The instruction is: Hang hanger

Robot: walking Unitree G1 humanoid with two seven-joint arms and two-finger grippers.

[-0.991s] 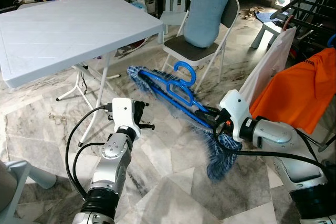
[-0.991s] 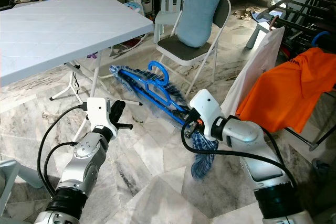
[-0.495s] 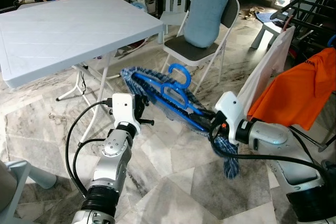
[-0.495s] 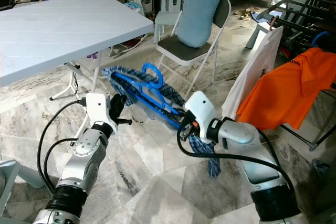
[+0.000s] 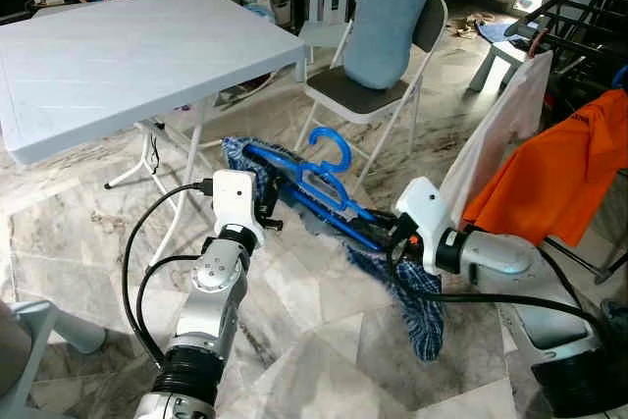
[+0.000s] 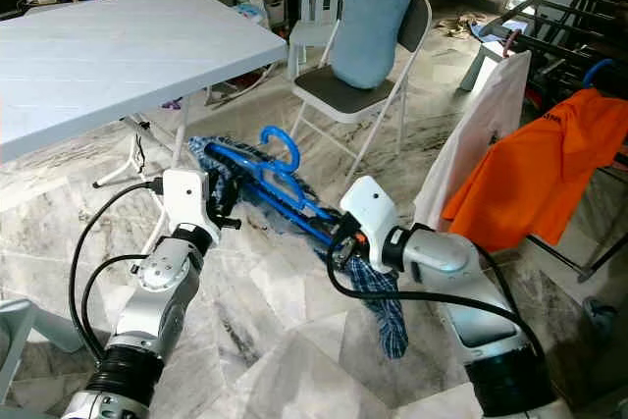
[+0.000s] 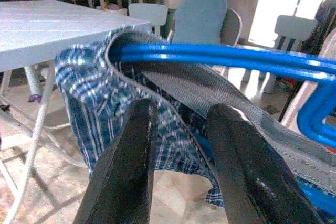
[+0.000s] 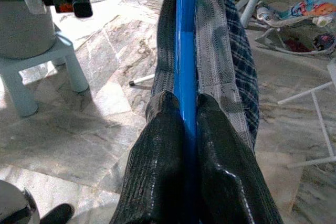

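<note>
Not yet hung: blue hanger (image 5: 324, 188) with plaid garment (image 5: 417, 296) low over the floor, pinched by right gripper (image 8: 182, 116); left gripper (image 7: 178, 145) parted at its far end.

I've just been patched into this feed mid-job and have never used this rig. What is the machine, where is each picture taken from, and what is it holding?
It is a walking humanoid robot with two silver arms, each ending in two long black fingers. The two wide pictures come from its head, looking down at a marble floor. The two close-ups come from cameras on its wrists.

The right gripper is shut on a blue plastic hanger that carries a blue checked shirt. The left gripper is open, its fingers either side of the shirt's far end.

Nearby stand a white plastic folding table, a metal folding chair with a blue cushion, and an orange shirt on a drying rack.
</note>
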